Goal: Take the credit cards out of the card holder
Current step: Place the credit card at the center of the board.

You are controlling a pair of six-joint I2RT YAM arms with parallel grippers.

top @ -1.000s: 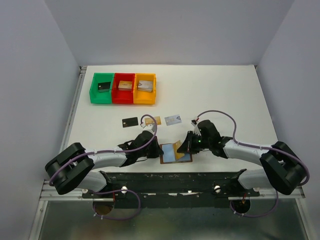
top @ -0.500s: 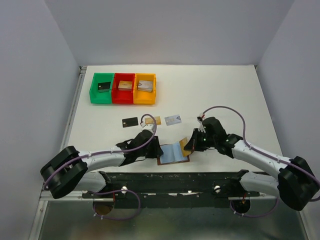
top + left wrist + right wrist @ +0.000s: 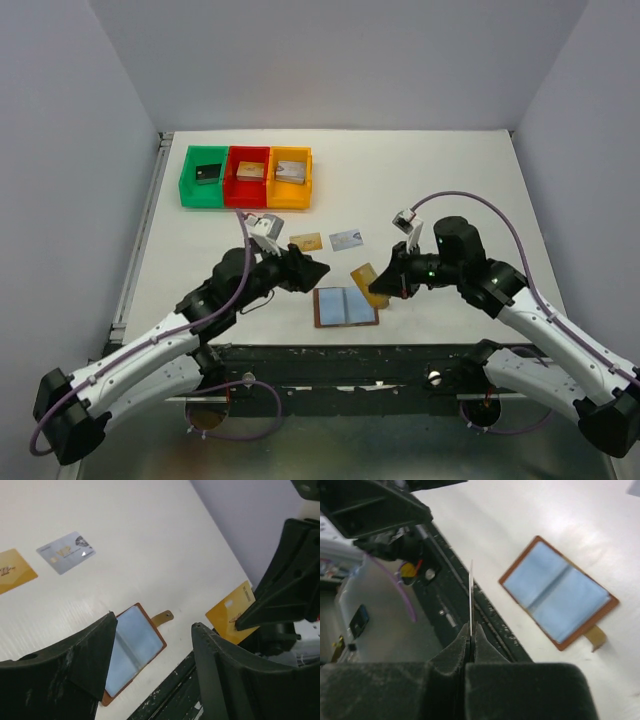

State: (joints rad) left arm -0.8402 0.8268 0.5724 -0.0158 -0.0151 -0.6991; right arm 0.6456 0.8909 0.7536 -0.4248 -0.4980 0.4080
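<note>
The right gripper (image 3: 388, 287) was clamped shut on a gold credit card (image 3: 364, 279), held well above the right part of the card holder (image 3: 345, 306). The card looked light, stiff and slick, so a pinch across its flat faces at one short end suited it. It stuck straight out of the fingertips, with its free end toward the far left. The holder lay open and flat near the table's (image 3: 450, 190) near edge, long axis left to right. The left gripper (image 3: 310, 268) hung open and empty.
</note>
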